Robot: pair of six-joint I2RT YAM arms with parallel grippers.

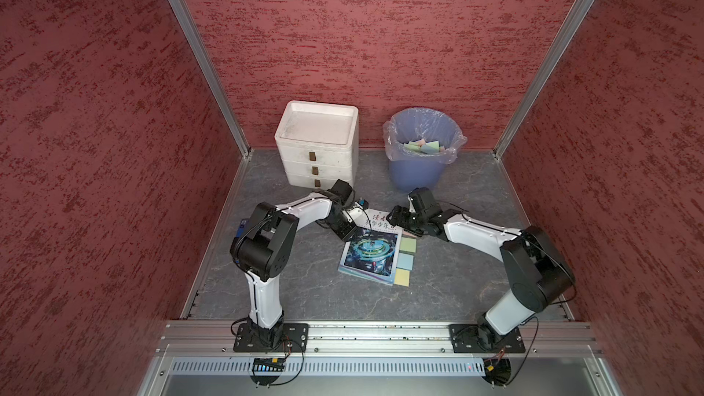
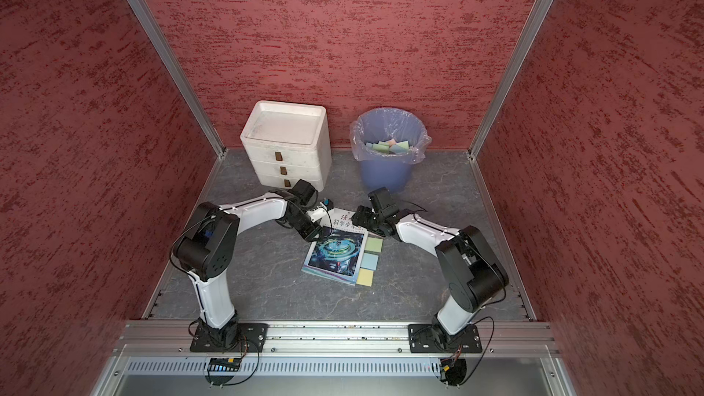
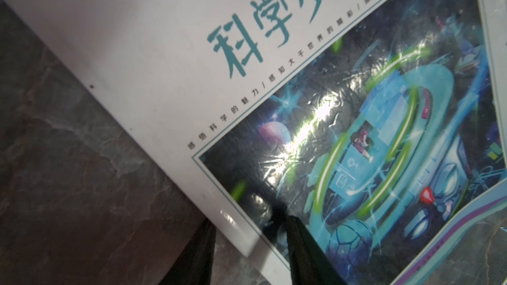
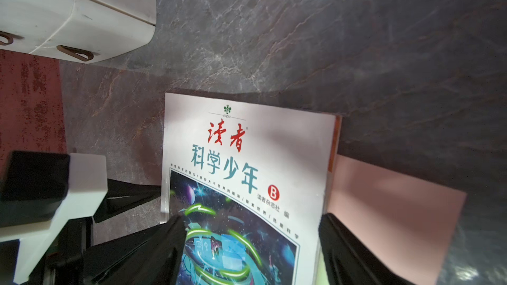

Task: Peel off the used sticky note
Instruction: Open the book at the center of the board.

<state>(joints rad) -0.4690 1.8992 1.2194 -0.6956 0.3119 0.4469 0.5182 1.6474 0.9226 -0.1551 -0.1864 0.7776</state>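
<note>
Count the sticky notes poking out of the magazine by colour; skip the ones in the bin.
pink note: 1
green note: 1
blue note: 1
yellow note: 1
Total: 4, all along one edge of the magazine.

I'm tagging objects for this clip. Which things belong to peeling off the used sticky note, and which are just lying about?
Part of the job:
- magazine
- pink sticky note at its edge
- green note, blue note, yellow note
- lined bin holding discarded notes
- left gripper and right gripper, both open

Lying about:
- white drawer unit
</note>
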